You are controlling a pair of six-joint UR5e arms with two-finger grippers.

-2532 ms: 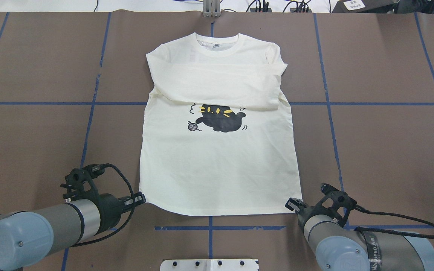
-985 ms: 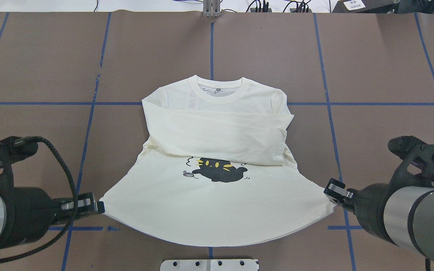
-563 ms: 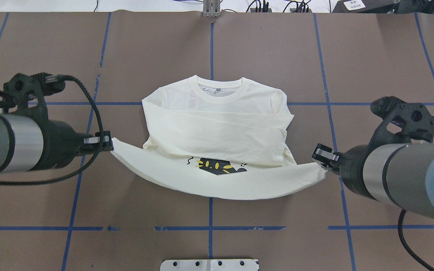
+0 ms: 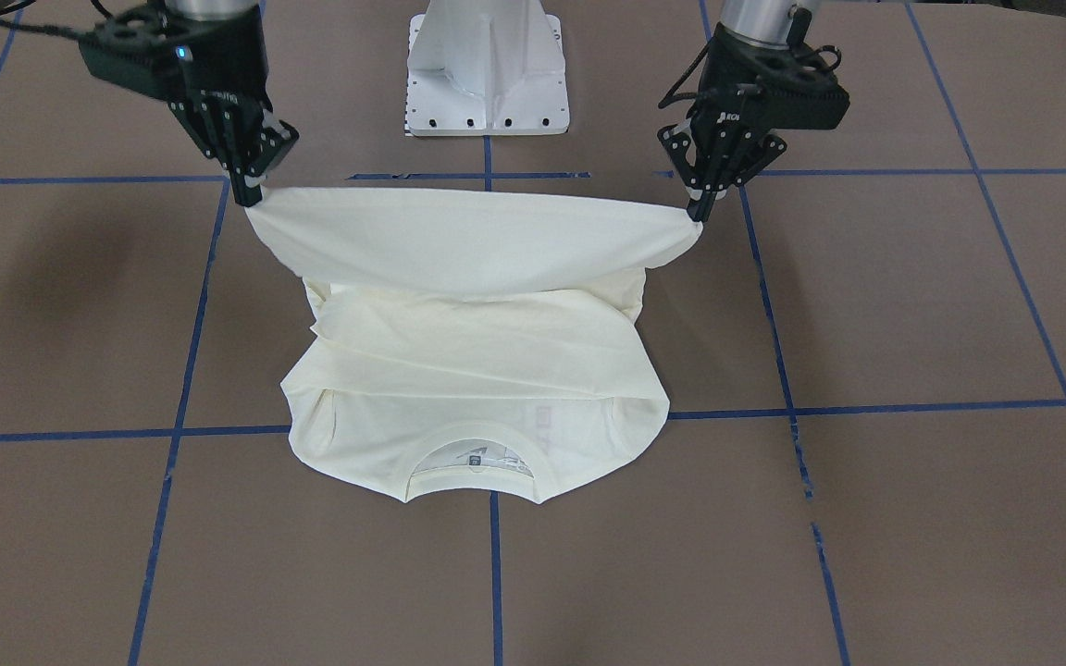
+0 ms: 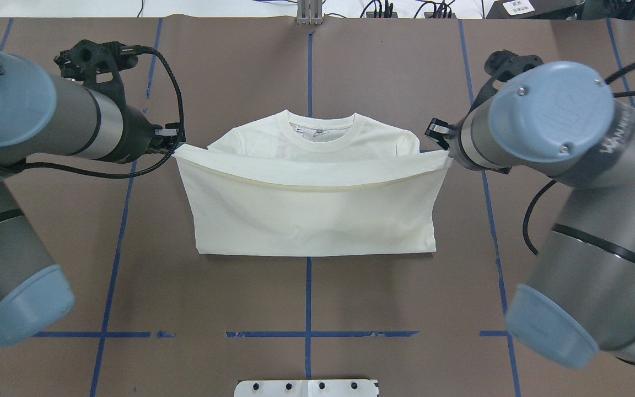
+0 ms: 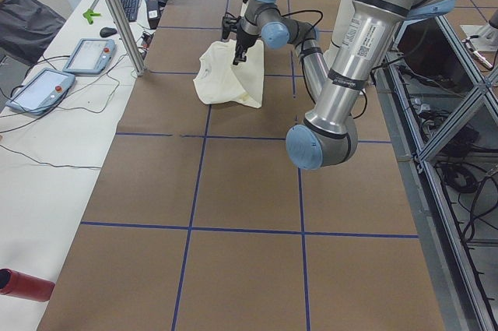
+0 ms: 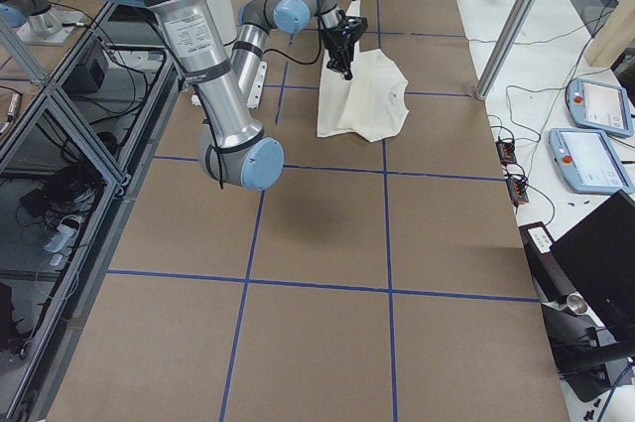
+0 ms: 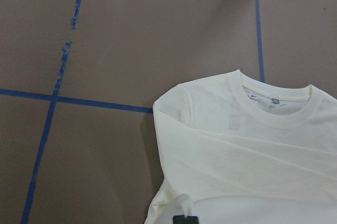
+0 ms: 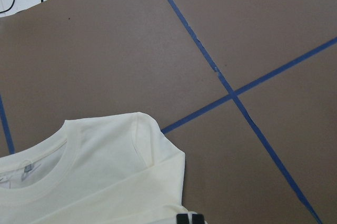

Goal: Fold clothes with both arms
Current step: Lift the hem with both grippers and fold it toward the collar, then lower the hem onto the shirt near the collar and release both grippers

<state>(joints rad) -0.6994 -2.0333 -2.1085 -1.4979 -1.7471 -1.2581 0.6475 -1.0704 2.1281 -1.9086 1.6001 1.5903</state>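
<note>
The left arm (image 5: 83,124) and right arm (image 5: 549,118) stretch forward, wrists level and well apart. The left gripper (image 4: 700,209) and right gripper (image 4: 246,193) point downward, each pinched closed on a T-shirt (image 4: 477,242) hem corner.

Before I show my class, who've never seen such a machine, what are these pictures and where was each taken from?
Two robot arms stand at a brown table marked with blue tape. A cream T-shirt lies on it. The left claw and right claw each pinch a bottom corner, holding the hem raised above the shirt. One picture looks down from behind the robot, one faces it, two look from the table's ends, two come from wrist cameras.
</note>
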